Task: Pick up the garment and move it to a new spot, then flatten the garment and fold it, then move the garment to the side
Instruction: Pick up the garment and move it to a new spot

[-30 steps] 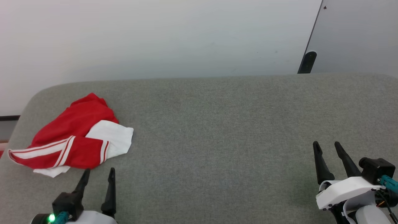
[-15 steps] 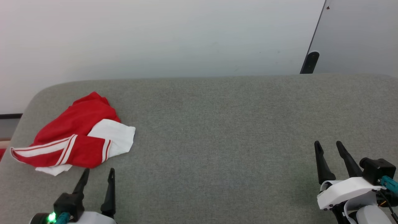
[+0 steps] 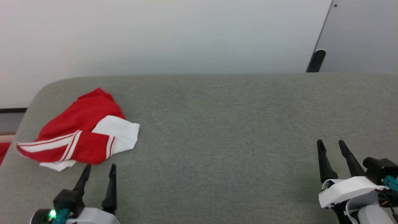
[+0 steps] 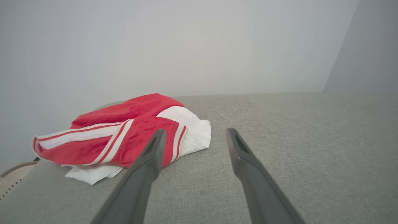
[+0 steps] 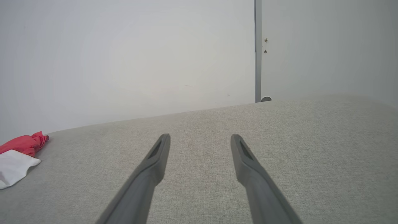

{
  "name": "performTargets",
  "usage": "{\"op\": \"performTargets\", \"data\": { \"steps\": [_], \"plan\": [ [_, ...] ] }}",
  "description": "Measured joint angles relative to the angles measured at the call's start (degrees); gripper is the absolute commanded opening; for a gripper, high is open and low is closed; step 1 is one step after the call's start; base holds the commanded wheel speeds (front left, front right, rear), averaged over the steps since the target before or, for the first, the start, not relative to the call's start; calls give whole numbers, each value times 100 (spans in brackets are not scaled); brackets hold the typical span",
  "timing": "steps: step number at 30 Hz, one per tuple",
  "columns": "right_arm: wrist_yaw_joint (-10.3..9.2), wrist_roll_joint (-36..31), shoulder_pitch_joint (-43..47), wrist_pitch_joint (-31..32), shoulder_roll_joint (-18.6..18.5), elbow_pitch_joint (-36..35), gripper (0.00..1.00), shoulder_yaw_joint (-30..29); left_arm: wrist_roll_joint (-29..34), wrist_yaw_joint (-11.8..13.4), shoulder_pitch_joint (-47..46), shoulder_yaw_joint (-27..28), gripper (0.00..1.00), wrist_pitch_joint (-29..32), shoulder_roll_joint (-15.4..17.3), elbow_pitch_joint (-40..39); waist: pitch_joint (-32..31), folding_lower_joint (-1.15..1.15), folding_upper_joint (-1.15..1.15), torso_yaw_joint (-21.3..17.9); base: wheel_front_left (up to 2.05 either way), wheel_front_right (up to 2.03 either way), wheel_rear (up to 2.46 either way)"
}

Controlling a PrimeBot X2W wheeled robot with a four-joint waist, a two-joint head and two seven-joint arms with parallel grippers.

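**A:** Where is the garment?

**B:** The garment (image 3: 77, 130) lies crumpled near the far left corner of the grey upholstered surface (image 3: 224, 124), on the robot's left side. Red cloth is on top and a white sleeve spills out to the right. Red-and-white striped trim runs along the near edge, and a little more white pokes out underneath.

**A:** Can you read any lettering?

**B:** No, the folds hide it.

**A:** And the left gripper?

**B:** The left gripper (image 3: 100, 166) sits just in front of the garment with its fingers pointing toward it. They are spread wide with nothing between them. In the left wrist view one finger (image 4: 146, 165) crosses in front of the red cloth and the other stands over bare grey fabric. Neither fingertip touches the cloth.

**A:** The right one?

**B:** The right gripper (image 3: 330, 142) is well apart from the garment, at the near right of the surface. Its jaws are also wide and empty. In the right wrist view the garment (image 5: 18, 151) is a small red-and-white patch at the far left edge.

**A:** What is behind it all?

**B:** There is a pale wall (image 3: 155, 37). At the upper right a dark strip (image 3: 315, 60) stands beside a grey panel (image 3: 367, 34).
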Motion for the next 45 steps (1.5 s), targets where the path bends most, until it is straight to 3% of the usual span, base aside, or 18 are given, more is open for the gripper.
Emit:
{"op": "performTargets", "data": {
  "steps": [9,22,30,37,45],
  "plan": [
    [0,40,68,0,-25,-77,100,142,-49,9,-110,49,100,-1,-144,148,9,0,0,516,0,0,0],
    [1,255,-7,0,-121,-56,100,839,-33,187,-9,159,100,-1,-372,122,38,0,0,1881,0,0,0],
    [1,477,-587,88,-172,41,100,1928,-223,438,315,556,100,-1,-501,-314,128,0,0,2660,0,0,0],
    [1,829,-1157,86,-242,350,100,2746,-381,631,674,675,100,-1,-604,-704,384,0,0,2905,-2,-2,-2],
    [1,1137,-1327,19,-379,522,100,3038,-447,679,834,531,100,-1,-631,-845,418,0,0,2934,-3,-3,-3]
  ]
}}
